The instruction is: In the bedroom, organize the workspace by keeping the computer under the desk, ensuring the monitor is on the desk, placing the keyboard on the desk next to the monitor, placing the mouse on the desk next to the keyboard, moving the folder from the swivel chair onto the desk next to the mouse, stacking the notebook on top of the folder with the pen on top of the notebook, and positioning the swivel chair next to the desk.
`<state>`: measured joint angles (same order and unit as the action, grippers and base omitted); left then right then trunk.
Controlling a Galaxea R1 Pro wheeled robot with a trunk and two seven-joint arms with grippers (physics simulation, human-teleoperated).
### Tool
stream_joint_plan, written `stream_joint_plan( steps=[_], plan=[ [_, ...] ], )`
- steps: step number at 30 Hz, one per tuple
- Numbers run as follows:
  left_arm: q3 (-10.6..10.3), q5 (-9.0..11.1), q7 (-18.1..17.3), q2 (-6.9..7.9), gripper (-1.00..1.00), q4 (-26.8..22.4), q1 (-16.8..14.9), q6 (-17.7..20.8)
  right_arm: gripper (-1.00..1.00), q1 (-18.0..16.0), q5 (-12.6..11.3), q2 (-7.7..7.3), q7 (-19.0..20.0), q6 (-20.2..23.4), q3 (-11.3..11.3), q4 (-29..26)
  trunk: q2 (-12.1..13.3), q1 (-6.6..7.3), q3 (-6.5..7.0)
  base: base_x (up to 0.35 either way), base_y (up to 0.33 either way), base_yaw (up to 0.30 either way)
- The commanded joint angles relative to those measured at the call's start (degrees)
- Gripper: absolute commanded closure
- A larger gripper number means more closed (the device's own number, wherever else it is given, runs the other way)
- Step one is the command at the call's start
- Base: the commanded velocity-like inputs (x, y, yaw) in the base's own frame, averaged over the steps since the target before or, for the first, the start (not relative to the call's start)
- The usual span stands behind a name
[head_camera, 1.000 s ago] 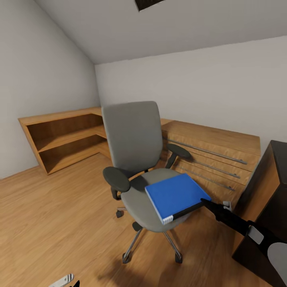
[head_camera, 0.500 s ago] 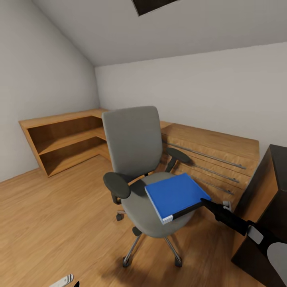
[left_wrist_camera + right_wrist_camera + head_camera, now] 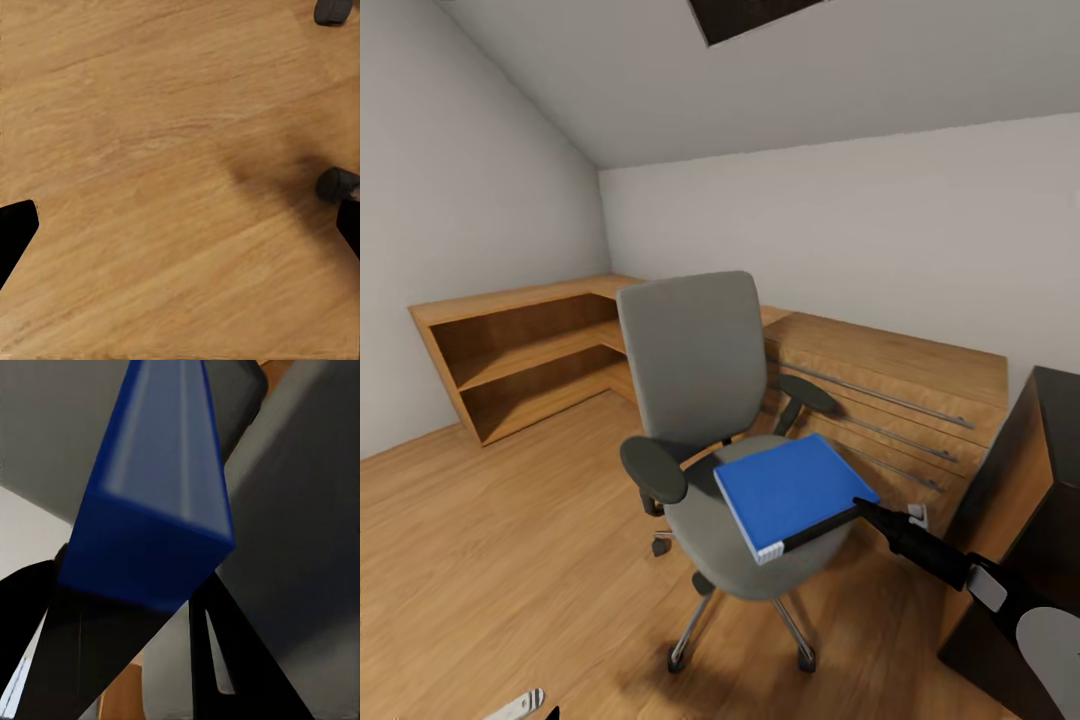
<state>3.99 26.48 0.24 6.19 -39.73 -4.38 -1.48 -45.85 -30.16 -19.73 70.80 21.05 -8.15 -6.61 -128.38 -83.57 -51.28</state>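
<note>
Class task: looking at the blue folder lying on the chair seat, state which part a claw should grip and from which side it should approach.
Grip the folder by its thin edge at the corner overhanging the swivel chair seat's front right. It lies flat, so its edge fits between the fingers. Come in level from the right, as the right claw does; its fingers straddle that edge in the right wrist view.

Pale walls (image 3: 880, 230) under a sloped ceiling (image 3: 810, 80) — wooden floor (image 3: 490, 560), light wooden low cabinets (image 3: 520, 350) lining the corner.
</note>
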Motion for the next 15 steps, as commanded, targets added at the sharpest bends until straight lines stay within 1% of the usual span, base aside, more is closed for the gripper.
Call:
stream_joint_plan(
  steps=[1, 8, 9, 11, 15],
  plan=[
    [-0.1, 0.6, 0.0, 0.03, -1.0, 0.2, 0.0, -0.1, 1.0, 0.0, 0.3, 0.02, 0.1, 0.4, -0.5, 0.0, 0.0, 0.03, -0.05, -0.21, -0.045, 0.0],
    [-0.4, 0.5, 0.0, 0.02, -1.0, 2.9, 0.0, -0.2, 1.0, 0.0, 0.3, 0.28, 0.1, -0.4, -0.4, 0.1, 0.0, 0.03, -0.05, -0.279, -0.065, 0.0],
    [-0.4, 0.4, 0.0, 0.0, -1.0, 3.2, 0.0, -0.2, 1.0, 0.0, 0.2, 1.11, -0.3, -0.5, -0.4, 0.1, 0.0, 0.03, -0.05, -0.304, -0.073, 0.0],
    [-0.4, 0.4, 0.0, -0.02, -1.0, 3.4, 0.0, -0.2, 1.0, 0.0, 0.1, 2.3, -1.1, -0.5, -0.5, 0.1, 0.0, 0.03, -0.05, -0.306, -0.073, 0.0],
    [-0.4, 0.4, 0.0, -0.03, -1.0, 3.5, 0.0, -0.2, 1.0, 0.0, 0.1, 3.11, -1.7, -0.6, -0.5, 0.5, 0.0, 0.03, -0.05, -0.307, -0.073, 0.0]
  ],
)
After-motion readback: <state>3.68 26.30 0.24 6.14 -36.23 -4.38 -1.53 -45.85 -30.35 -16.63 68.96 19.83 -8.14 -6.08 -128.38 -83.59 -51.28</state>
